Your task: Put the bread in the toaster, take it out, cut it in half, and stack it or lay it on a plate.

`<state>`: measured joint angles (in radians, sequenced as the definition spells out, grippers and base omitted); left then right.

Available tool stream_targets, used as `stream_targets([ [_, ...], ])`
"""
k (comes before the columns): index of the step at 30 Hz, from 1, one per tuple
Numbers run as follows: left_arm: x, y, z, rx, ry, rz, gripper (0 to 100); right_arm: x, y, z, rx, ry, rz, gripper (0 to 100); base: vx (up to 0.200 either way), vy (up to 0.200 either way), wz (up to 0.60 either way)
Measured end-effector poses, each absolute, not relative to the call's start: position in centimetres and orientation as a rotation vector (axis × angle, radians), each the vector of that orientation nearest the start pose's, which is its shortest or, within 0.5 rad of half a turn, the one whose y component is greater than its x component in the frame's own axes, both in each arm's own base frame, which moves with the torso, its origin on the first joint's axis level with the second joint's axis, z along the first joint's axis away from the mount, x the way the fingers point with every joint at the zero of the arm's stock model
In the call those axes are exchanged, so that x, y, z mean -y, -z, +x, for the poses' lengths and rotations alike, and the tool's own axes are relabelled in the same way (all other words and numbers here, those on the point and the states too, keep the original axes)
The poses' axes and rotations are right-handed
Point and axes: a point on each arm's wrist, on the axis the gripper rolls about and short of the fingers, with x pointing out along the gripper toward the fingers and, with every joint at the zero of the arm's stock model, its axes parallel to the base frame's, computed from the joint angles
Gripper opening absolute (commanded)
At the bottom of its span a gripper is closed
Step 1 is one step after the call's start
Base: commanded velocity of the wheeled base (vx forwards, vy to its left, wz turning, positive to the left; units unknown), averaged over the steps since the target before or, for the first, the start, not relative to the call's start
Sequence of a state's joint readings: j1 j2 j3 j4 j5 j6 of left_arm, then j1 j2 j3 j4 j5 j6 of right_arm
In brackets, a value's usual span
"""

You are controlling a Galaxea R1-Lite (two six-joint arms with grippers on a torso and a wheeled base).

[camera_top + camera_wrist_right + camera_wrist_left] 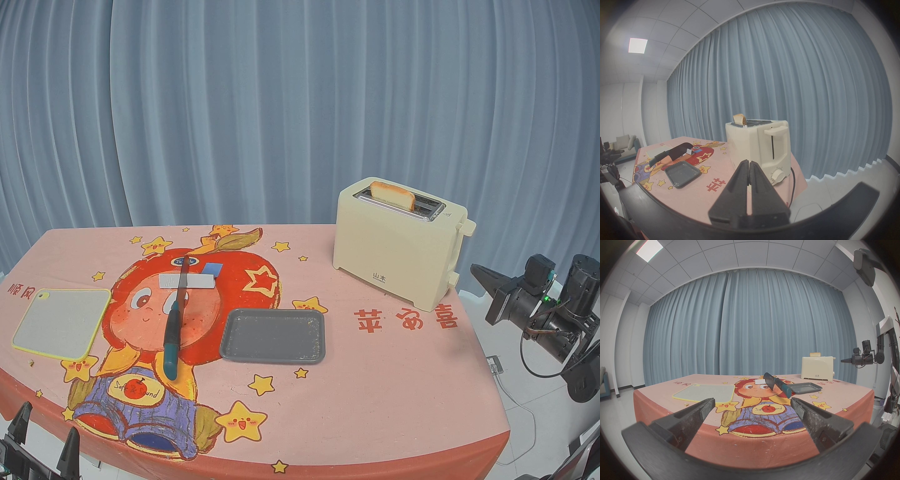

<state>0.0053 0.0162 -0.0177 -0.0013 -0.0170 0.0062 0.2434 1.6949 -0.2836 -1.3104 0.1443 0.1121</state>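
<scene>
A slice of bread (pixel 392 195) stands up out of the near slot of the cream toaster (pixel 397 244) at the table's right rear; the bread (pixel 739 119) also pokes from the toaster (pixel 759 147) in the right wrist view. A grey tray-like plate (pixel 273 336) lies mid-table, and a teal-handled knife (pixel 173 330) rests left of it. A pale cutting board (pixel 61 322) lies at the left edge. My right gripper (pixel 749 167) is shut, off the table's right side, level with the toaster's lever. My left gripper (pixel 752 410) is open, below the table's front left edge.
A small white block (pixel 186 280) and a blue piece (pixel 212 269) lie under the knife's blade end. The toaster's lever (pixel 776 130) and dial (pixel 778 176) face my right gripper. Folded blue curtains hang behind the table. The cloth in front of the plate is bare.
</scene>
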Motion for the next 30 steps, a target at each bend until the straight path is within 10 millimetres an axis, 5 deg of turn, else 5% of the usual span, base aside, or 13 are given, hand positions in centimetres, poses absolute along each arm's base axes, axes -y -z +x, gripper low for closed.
stream_targets([
  [30,0.1,-8.1,-2.3,0.003,0.012,0.007,100,-4.9,-15.5,24.4,0.011,-0.34,0.103,0,0.0,0.0,0.0],
])
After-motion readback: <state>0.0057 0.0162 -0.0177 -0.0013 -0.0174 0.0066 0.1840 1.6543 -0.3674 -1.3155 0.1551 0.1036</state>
